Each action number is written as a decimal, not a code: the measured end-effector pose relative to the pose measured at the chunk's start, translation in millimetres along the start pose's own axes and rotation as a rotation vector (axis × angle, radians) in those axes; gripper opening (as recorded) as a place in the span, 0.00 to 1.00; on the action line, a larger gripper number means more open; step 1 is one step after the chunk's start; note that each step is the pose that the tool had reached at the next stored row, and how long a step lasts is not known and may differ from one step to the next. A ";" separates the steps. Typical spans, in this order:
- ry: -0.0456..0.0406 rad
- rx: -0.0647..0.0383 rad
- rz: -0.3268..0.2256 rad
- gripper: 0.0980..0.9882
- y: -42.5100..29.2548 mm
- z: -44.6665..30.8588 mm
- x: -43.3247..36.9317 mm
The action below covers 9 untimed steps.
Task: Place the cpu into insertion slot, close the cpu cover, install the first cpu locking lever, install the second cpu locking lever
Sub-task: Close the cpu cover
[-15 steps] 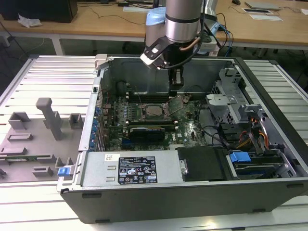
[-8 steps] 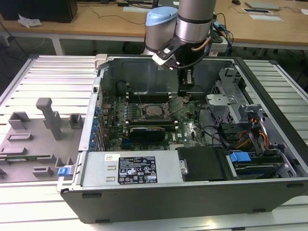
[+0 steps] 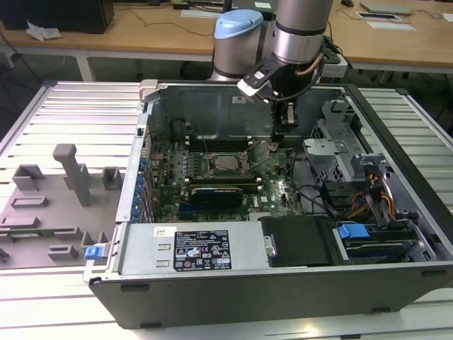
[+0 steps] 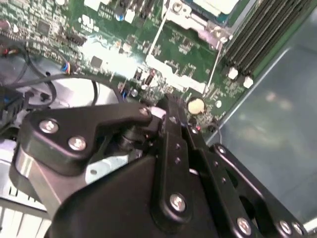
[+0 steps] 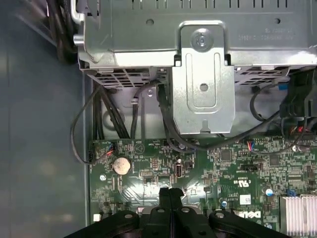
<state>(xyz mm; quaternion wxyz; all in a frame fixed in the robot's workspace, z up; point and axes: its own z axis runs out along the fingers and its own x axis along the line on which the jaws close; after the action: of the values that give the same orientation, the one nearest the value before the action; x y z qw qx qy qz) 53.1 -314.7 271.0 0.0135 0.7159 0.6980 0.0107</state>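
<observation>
The open computer case holds the green motherboard [image 3: 276, 188], with the insertion slot [image 3: 226, 164] near its middle. The cpu [image 4: 216, 4] lies in the slot with its pale top showing, framed by the silvery cpu cover [image 4: 190, 21]. Two thin wire levers [image 4: 157, 37] stick out from the socket over the board. My gripper [image 3: 282, 138] hangs low over the board, on the exterior view's right of the slot and apart from it. In the first wrist view its black fingers [image 5: 166, 198] press together, shut with nothing between them, near a coin battery [image 5: 121, 165].
A silver drive cage [image 5: 203, 84] with black cables [image 5: 106, 114] stands just beyond the gripper. Memory slots [image 4: 257, 39] flank the socket. A silvery power supply [image 3: 297, 241] fills the case front. Grey fixtures [image 3: 64, 191] sit on the table at the exterior view's left.
</observation>
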 end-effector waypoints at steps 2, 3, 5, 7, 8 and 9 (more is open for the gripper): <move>-0.0001 0.003 0.000 0.01 0.8 5.9 0.0; -0.0001 0.005 0.000 0.01 1.9 8.3 0.1; -0.0002 0.009 0.000 0.01 3.5 11.1 0.1; -0.0004 0.014 0.000 0.01 4.4 16.9 0.2; -0.0003 0.015 0.000 0.01 4.7 18.8 0.2; -0.0004 0.018 0.000 0.01 5.4 21.8 0.2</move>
<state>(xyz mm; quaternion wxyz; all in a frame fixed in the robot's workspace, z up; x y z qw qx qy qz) 59.2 -314.8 249.4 0.0073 0.7160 0.6980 0.0044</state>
